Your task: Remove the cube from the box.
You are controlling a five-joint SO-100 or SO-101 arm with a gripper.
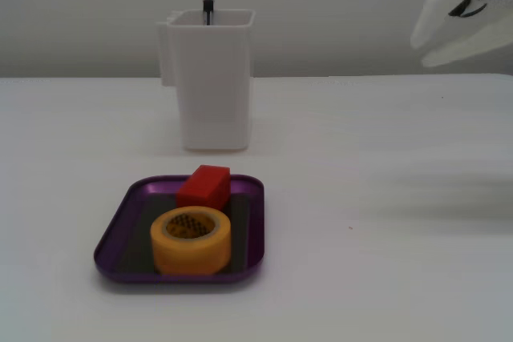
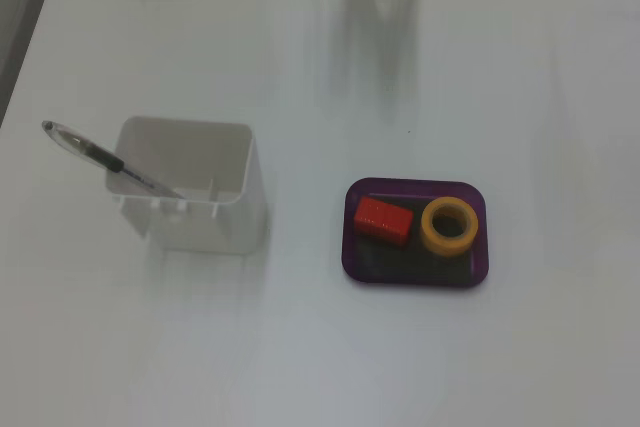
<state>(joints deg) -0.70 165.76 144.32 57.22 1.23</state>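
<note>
Nearest the low fixed camera, the yellow tape roll [image 1: 191, 239] crowded the purple box [image 1: 112, 239] on the white desk [image 1: 385, 198], leaving the red cube [image 1: 203, 187] touching it behind, the white pen holder [image 1: 210, 78] beyond, and the blurred gripper [image 1: 465, 14] hung far right, jaws unreadable.

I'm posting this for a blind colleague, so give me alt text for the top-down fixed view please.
A purple tray on a white table holds a red cube on the left and a yellow tape roll on the right, close together. To the tray's left stands a white container with a pen leaning in it.
</note>
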